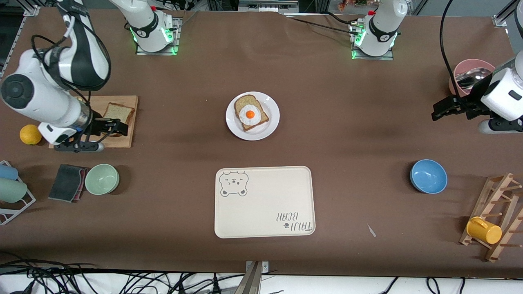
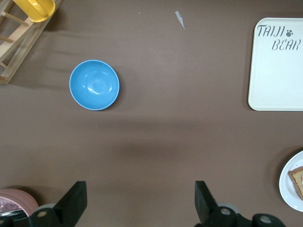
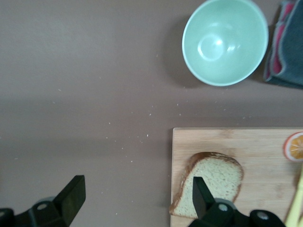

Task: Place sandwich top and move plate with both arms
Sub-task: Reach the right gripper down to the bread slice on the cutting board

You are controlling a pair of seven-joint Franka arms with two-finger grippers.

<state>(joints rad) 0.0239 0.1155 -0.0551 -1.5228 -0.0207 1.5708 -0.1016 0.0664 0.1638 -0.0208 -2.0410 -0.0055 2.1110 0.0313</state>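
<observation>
- Front view, largest first: brown bench (image 1: pixel 335 134), 2 arms based along its robot edge.
- Cream bear tray (image 1: pixel 264 201) lies nearer the front camera than the plate, nothing on it.
- Wooden cutting board (image 1: pixel 126 122) sits toward the right arm's end. The sandwich top (image 1: pixel 118 112) lies flat on it, with an orange slice (image 3: pixel 294 146) on the same board.
- Plate (image 1: pixel 252 116) sits mid-bench, apart from the tray, carrying the egg-topped bread slice (image 1: pixel 250 113).
- Green bowl (image 1: pixel 101 179) and blue bowl (image 1: pixel 428 176) stand toward opposite ends of the bench, neither involved.
- Right claw (image 1: pixel 116 127) hangs over the board's edge, fingers spread wide. In the right wrist view 1 finger (image 3: pixel 201 196) overlaps the sandwich top and the other is off the board.
- Left claw (image 1: pixel 443 109) waits over bare bench near the pink bowl (image 1: pixel 470 75), fingers (image 2: pixel 73 201) spread, holding nothing.
- Step in hand, as judged: reaching for the sandwich top, not yet gripped.
- Next move calls for centring the right claw so both fingers bracket the slice, lowering, then pinching its edges.
</observation>
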